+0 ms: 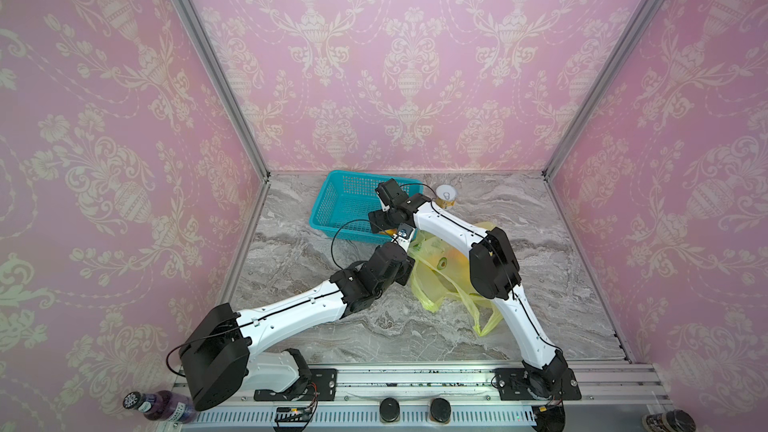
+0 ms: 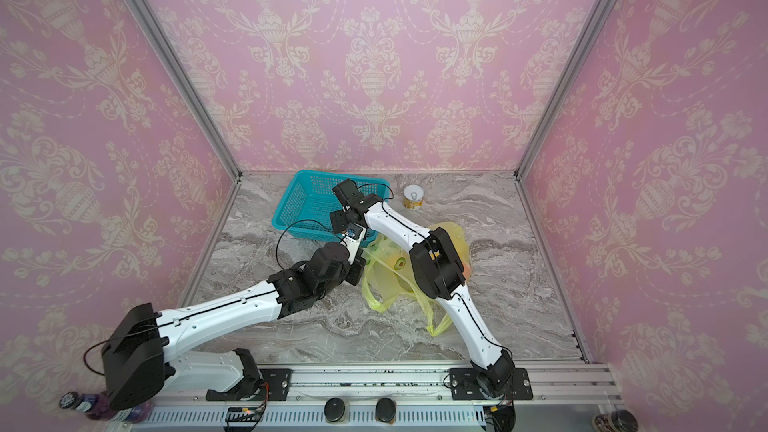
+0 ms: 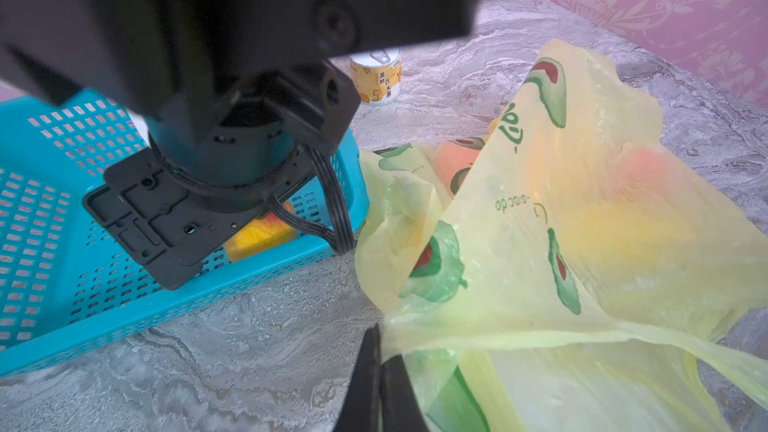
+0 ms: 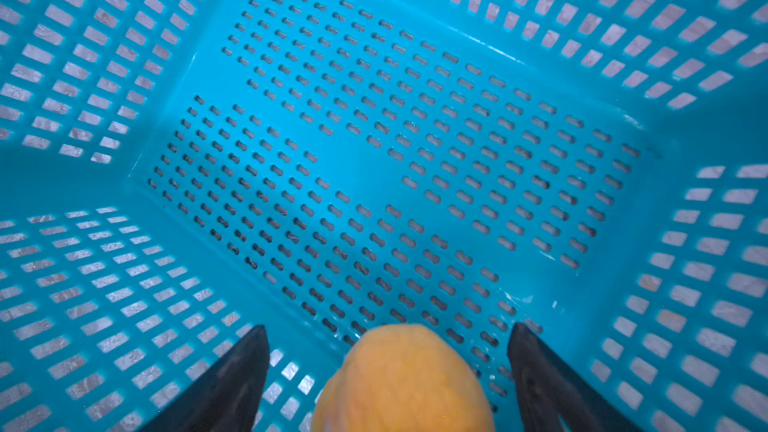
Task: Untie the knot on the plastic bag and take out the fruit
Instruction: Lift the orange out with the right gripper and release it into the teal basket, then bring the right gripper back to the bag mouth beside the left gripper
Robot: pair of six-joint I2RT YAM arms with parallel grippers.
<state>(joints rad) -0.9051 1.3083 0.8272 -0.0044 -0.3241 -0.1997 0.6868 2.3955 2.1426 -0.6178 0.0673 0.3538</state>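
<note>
Yellow-green handles (image 1: 486,317) nearest, lying loose and apart on the marble bench (image 1: 374,326). Just behind, the crumpled bag (image 1: 436,272), partly hidden under the right arm, with pink-red and yellow shapes glowing through the thin film. At its left side the left pincer (image 3: 380,351), clenched on a fold of the bag. Farther back, just beside the bag, the teal basket (image 1: 332,201). Inside it the right pincer (image 4: 388,332), released, fingers wide on both sides of one orange-yellow fruit (image 4: 403,380) and not touching it. Farthest, to the right of the basket and apart from it, a small white-topped can (image 1: 446,195), standing upright.
</note>
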